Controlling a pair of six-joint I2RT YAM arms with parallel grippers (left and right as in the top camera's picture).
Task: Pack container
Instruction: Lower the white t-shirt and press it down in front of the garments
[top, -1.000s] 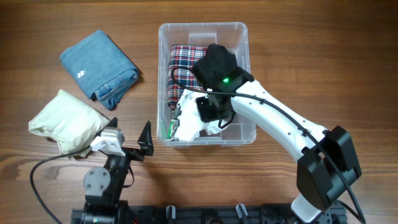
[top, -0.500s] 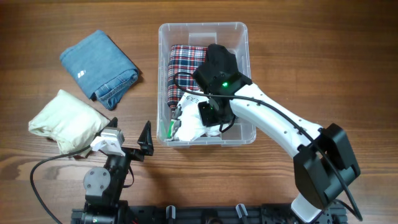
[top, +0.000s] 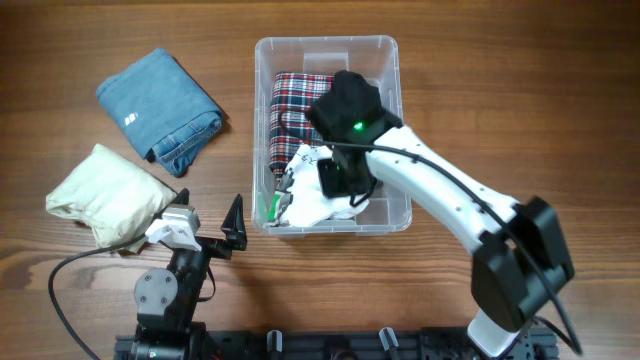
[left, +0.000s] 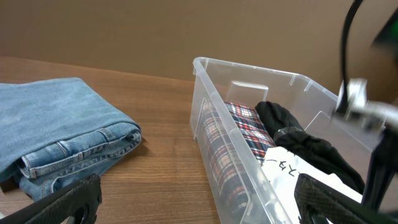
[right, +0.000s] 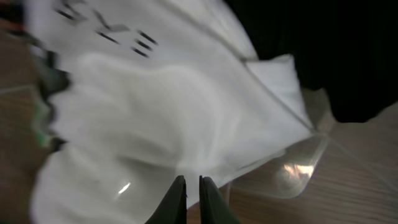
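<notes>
Your clear rectangular plastic container sits in the middle of the brown wooden surface, its long axis running straight away from the robot. Your right tool is down inside its near end. In the right wrist view the jaws are almost together with only a sliver between them, set against the white garment with black lettering. I judge that they pinch a fold of it, though the contact itself is hard to make out. That garment lies bunched against the near wall, and toward the far end are a red plaid cloth and a black garment. The step in hand looks like settling the white piece into the near half. The coming move turns on this: everything not yet packed lies to the left of the container, well apart from your right tool. The folded blue denim garment rests level with the container's far end. The cream cloth bundle lies nearer the robot, just beside your left tool, which is held raised with its jaws spread wide and nothing in them. The left arm is plainly the nearer one for either piece, and it would carry rightward over the long left wall. See that the right arm is out of the container first.
</notes>
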